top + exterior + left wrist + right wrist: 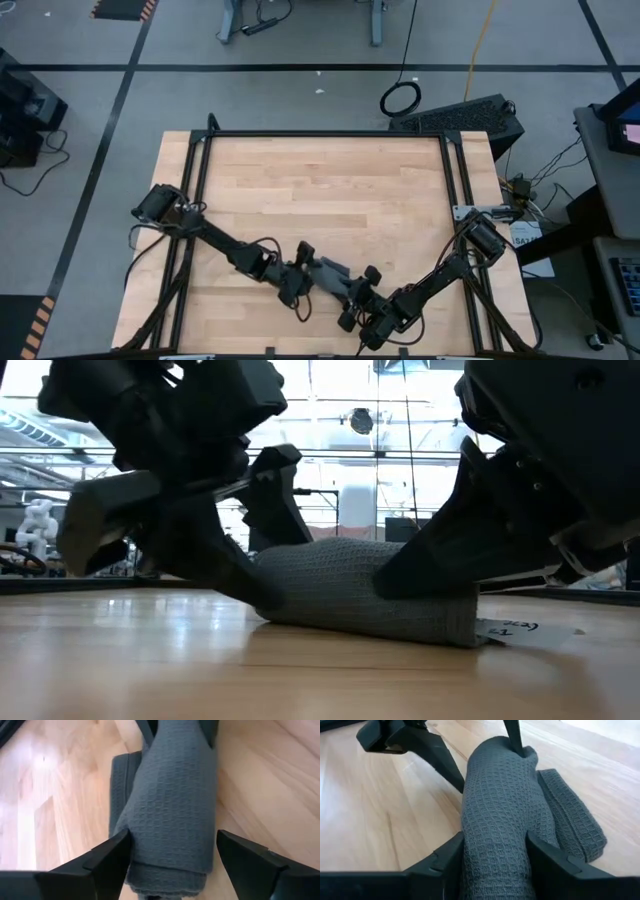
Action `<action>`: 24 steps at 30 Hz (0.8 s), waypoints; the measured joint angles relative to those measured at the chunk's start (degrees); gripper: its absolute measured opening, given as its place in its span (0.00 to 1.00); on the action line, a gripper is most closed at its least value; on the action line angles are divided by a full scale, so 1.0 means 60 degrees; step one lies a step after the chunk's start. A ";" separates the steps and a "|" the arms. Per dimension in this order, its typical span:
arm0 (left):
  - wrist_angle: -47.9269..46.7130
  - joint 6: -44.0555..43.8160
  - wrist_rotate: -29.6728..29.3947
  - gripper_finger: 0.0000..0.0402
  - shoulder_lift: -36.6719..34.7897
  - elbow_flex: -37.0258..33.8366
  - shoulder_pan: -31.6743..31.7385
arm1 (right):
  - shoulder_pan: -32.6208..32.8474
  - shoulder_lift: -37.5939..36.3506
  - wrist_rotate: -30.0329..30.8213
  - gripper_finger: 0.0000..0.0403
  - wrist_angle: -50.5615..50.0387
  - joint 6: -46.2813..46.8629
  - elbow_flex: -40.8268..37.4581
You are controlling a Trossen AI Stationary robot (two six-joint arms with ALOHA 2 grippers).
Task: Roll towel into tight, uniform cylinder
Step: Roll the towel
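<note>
The dark grey towel (330,272) lies rolled into a thick cylinder (370,590) near the table's front edge. A flat unrolled strip (572,827) sits beside the roll on the wood, and a small white tag (520,628) shows at one end. My left gripper (172,845) is open, with one finger on each side of the roll's left end. My right gripper (495,850) is shut on the roll's other end. My left gripper straddles the roll's end from above at a slant. One finger (112,852) stands right against the roll's side, but I cannot tell whether it touches. My right gripper pinches the roll's two sides (470,845) between its fingers, close to the roll's right end. The fingers slant down from the table's near right and lie across the roll. The roll rests on the table.
Bare wooden tabletop (320,190) spreads out beyond the roll toward the far edge. A black frame (200,160) runs along the table's sides and back. Both arms (230,245) reach in low from the left and right sides and meet at the roll.
</note>
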 joint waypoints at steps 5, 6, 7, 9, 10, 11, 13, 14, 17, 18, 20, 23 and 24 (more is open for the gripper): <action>0.0000 -0.0106 0.0362 0.61 0.0000 0.0004 0.0231 | 0.0102 -0.0032 0.0168 0.45 0.0025 -0.0589 -0.0004; 0.0000 -0.0113 0.0551 0.57 0.0000 0.0006 0.0281 | 0.0122 -0.0077 0.0162 0.45 0.0017 -0.0922 -0.0007; 0.0003 -0.0124 0.0782 0.53 0.0000 0.0010 0.0333 | 0.0154 -0.0157 0.0102 0.45 0.0002 -0.1297 -0.0009; 0.0051 -0.0327 0.1129 0.44 0.0000 0.0018 0.0436 | 0.0235 -0.0360 0.0014 0.47 -0.0088 -0.2025 -0.0029; 0.0074 -0.0408 0.1239 0.39 0.0000 0.0022 0.0484 | 0.0290 -0.0478 -0.0018 0.49 -0.0163 -0.2434 -0.0037; 0.0070 -0.0538 0.1303 0.35 0.0000 0.0022 0.0524 | 0.0345 -0.0617 -0.0120 0.52 -0.0237 -0.2844 -0.0055; 0.0061 -0.0622 0.1399 0.28 0.0000 0.0021 0.0601 | 0.0467 -0.0927 -0.0287 0.58 -0.0318 -0.3623 -0.0062; 0.0058 -0.0663 0.1469 0.25 0.0000 0.0018 0.0622 | 0.0533 -0.1092 -0.0338 0.61 -0.0345 -0.3981 -0.0062; 0.0061 -0.0861 0.1824 0.21 -0.0007 0.0018 0.0689 | 0.0761 -0.1494 -0.0304 0.70 -0.0417 -0.4675 -0.0040; 0.0062 -0.0992 0.2008 0.20 -0.0007 0.0020 0.0712 | 0.0862 -0.1581 -0.0194 0.72 -0.0424 -0.4805 -0.0040; -0.0033 -0.1320 0.2349 0.20 -0.0011 0.0083 0.0777 | 0.1067 -0.1690 0.0166 0.76 -0.0320 -0.4989 -0.0040; -0.0234 -0.1619 0.3191 0.20 -0.0011 0.0214 0.0861 | 0.1309 -0.1644 0.0781 0.78 0.0167 -0.5399 -0.0027; -0.0277 -0.1644 0.3553 0.20 -0.0011 0.0244 0.0891 | 0.1348 -0.1563 0.0929 0.78 0.0334 -0.5427 -0.0022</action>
